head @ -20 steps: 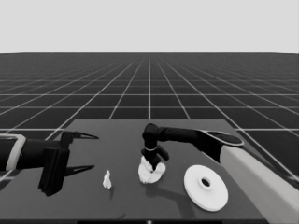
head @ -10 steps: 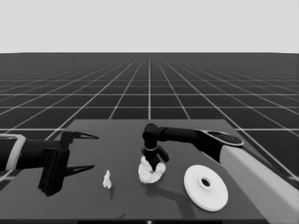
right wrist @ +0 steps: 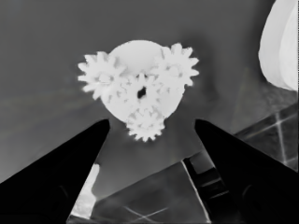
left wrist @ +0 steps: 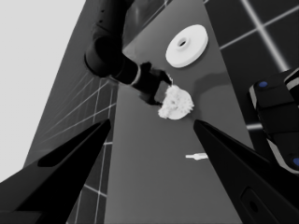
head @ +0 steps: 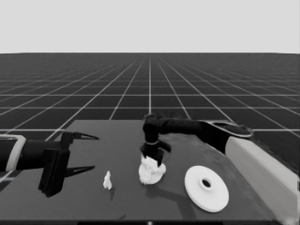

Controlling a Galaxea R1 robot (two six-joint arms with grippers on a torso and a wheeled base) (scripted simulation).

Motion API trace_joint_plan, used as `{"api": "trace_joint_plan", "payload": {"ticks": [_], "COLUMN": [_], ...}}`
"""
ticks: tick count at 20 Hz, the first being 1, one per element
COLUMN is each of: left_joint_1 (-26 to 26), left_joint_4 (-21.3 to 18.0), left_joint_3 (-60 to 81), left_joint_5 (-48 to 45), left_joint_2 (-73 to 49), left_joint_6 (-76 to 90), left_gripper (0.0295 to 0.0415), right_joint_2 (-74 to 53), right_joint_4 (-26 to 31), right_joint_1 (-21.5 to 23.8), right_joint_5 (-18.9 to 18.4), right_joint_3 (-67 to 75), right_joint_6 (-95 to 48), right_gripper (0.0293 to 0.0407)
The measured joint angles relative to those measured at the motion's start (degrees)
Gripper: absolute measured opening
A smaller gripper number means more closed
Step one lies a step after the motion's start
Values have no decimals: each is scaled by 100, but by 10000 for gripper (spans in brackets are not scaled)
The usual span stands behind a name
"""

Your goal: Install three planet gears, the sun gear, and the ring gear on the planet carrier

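White smaller round part [right wrist: 140, 60], four toothed gears [right wrist: 141, 93] meshed

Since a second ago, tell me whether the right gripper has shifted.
Yes. The right gripper stays over the gears on the smaller round part, but a little higher than before.

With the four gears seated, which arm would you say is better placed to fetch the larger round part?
Probably the right. Its claw hangs open just above the gears on the smaller round part, and the larger round part lies on that arm's side. The left claw waits open at the table's far left end.
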Motion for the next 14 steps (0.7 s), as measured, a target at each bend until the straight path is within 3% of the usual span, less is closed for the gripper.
{"api": "trace_joint_plan", "payload": {"ticks": [1,3,9,10,11,12,14], "left_joint_1": [0,0,0,0,0,0,0], "left_joint_4": [0,0,0,0,0,0,0], "left_joint_3": [0,0,0,0,0,0,0], "left_joint_5": [0,0,0,0,0,0,0], "left_joint_2": [0,0,0,0,0,0,0], "left_joint_6": [0,0,0,0,0,0,0], "left_gripper": [385,385,385,385,385,385,385], "right_joint_2": [-15,12,36,-1521,-3913,-5388,-6689], "right_joint_4": [472,945,1193,-539,-1583,-2197,-2771], "right_joint_1": [615,1179,1424,516,-606,-1222,-1746], "right_joint_5": [-100,-104,-96,845,1398,1720,2028], "right_joint_3": [152,82,-35,2544,4416,5520,6575], "right_joint_6": [-1353,-2779,-3570,-6029,-7604,-8530,-9395], "right_gripper": [391,386,385,406,395,389,385]}}
